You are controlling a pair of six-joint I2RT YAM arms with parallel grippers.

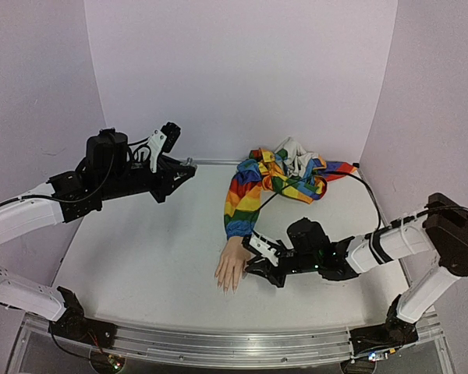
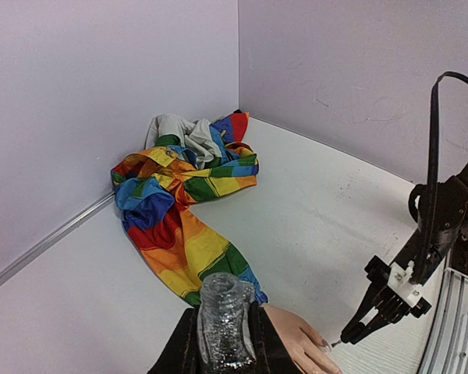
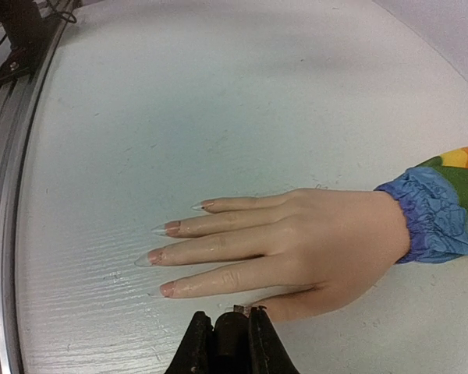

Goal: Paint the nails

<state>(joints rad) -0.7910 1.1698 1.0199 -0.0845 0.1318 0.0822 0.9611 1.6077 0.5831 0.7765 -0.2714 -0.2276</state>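
We see the right gripper point(image 3: 232, 318) low over the white table point(image 1: 140, 257), clenched on a dark brush cap point(image 3: 232, 339) that fills the gap between its fingers. The thumb side of the mannequin hand point(image 3: 296, 241) lies just ahead of its fingertips, palm down and flat. The nails point(image 3: 170, 227) sit ahead of this gripper and off to its left, at the ends of four outstretched fingers. They are long, pointed and clear, with a pinkish base. In the left wrist view a thin tip pokes out of the gripper close to those fingertips, though we cannot tell whether it touches. Behind the wrist, to the gripper's right, the rainbow sleeve point(image 1: 253, 191) trails away in a heap.

The left gripper point(image 2: 225, 336) hangs raised, well apart from the nails, grasping a small glass bottle point(image 2: 225, 304) upright, its open neck clear of the fingers.
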